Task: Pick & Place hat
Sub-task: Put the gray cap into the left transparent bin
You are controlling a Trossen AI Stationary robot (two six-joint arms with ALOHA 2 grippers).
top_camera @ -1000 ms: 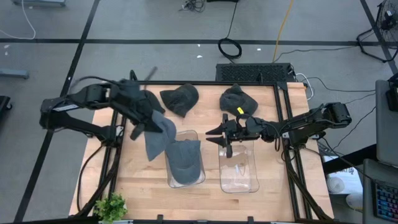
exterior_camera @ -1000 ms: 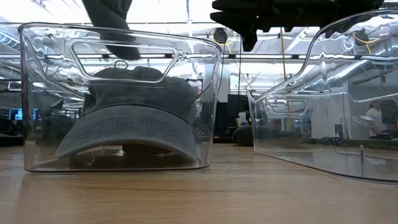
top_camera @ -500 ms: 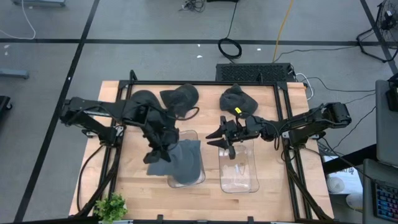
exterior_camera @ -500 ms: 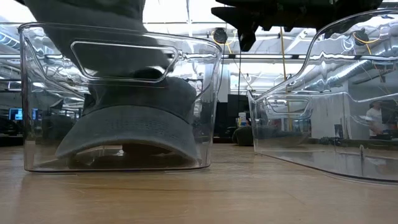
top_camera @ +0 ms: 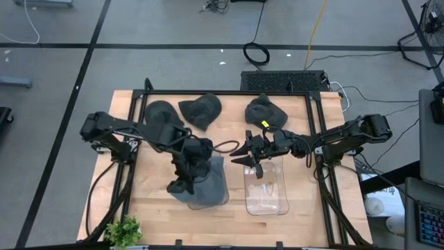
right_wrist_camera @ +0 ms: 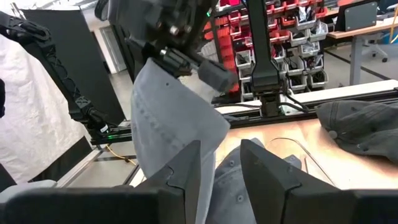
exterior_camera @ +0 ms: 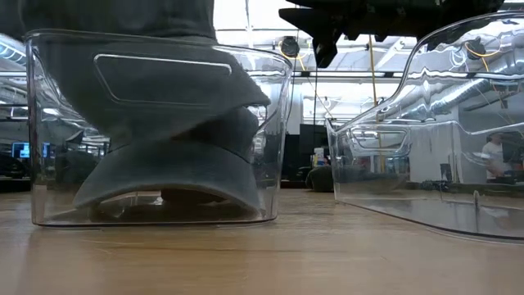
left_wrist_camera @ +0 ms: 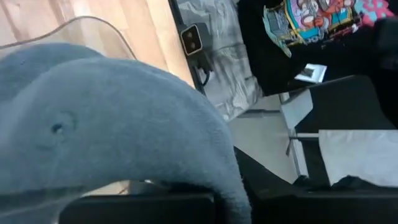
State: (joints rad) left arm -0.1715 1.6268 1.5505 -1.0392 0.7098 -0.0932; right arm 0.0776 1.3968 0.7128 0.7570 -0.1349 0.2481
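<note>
My left gripper (top_camera: 179,185) is shut on a grey hat (top_camera: 211,175) over the left clear bin (top_camera: 223,201). The low view shows that hat (exterior_camera: 139,82) hanging down inside the bin onto another grey hat (exterior_camera: 164,176), which lies there brim forward. The right wrist view shows my left gripper (right_wrist_camera: 177,59) above the hanging hat (right_wrist_camera: 174,124). My right gripper (top_camera: 241,154) hovers open over the far end of the right clear bin (top_camera: 267,189), with nothing between its fingers. My left gripper pinches the hat's upper edge (right_wrist_camera: 163,73) between its two fingers, slanting down from the table's left. The hat hangs slack below the fingers, and its lower part (exterior_camera: 172,123) rests on the hat in the bin. Its own wrist view is partly filled by cloth, which hides only part of the fingers.
Three dark hats lie along the table's far side (top_camera: 161,111), (top_camera: 201,110), (top_camera: 266,111). A black frame (top_camera: 229,93) runs around the table. A small green plant (top_camera: 125,230) stands at the near left corner.
My left gripper has swung toward the table's right and near edges and come down, tipping more steeply. It has carried the hat from beside the left bin to over it and lowered it inside, onto the hat that lies there.
</note>
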